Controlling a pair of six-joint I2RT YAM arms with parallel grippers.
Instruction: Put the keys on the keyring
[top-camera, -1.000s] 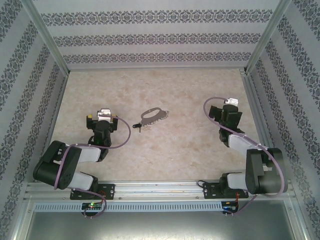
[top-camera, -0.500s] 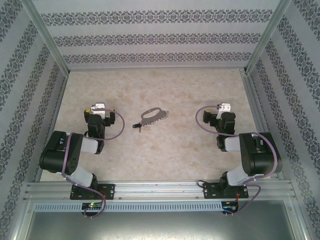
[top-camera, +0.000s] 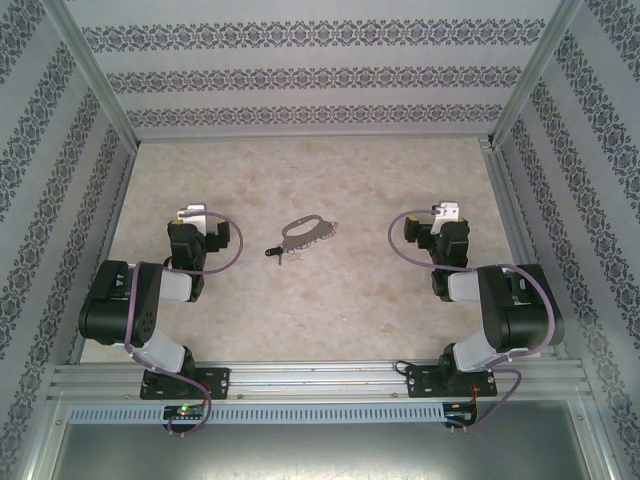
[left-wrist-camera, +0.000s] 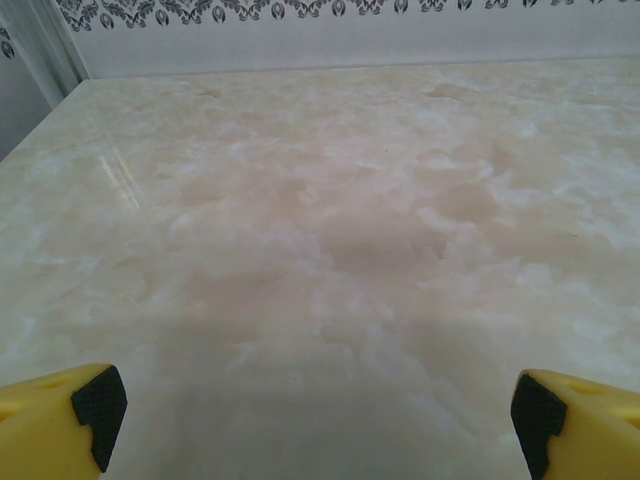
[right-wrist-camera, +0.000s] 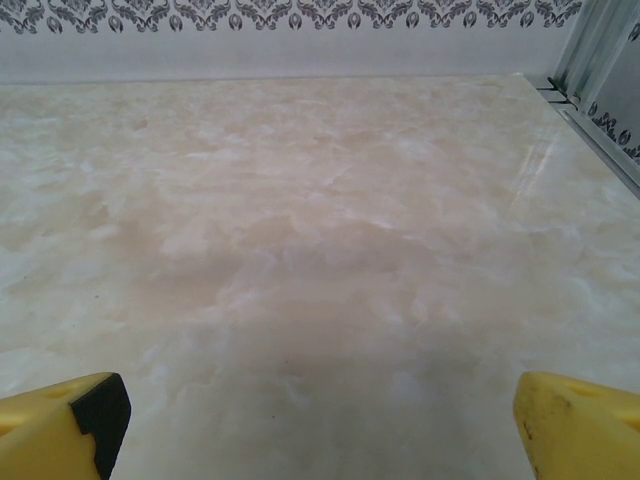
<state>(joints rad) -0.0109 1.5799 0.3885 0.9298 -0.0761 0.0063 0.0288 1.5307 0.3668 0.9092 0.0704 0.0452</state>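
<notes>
The silvery keyring (top-camera: 306, 230) lies flat near the middle of the marble table. Just off its lower left end rests the tiny key (top-camera: 276, 250) with a black head. My left gripper (top-camera: 189, 216) sits low at the left, well apart from both, its yellow fingertips (left-wrist-camera: 60, 410) spread wide over bare table. At the right, my right gripper (top-camera: 445, 212) is likewise open, its yellow fingertips (right-wrist-camera: 60, 415) far apart with nothing between them.
Patterned walls enclose the table (top-camera: 380, 180) on three sides, with metal posts at the back corners (top-camera: 490, 140). A metal rail (top-camera: 320, 378) runs along the near edge by both arm bases. Purple cables (top-camera: 232, 255) loop beside each wrist.
Both arms have moved only a little. The left gripper shifted slightly farther away; the right gripper shifted slightly left. Keyring and key stayed put.
</notes>
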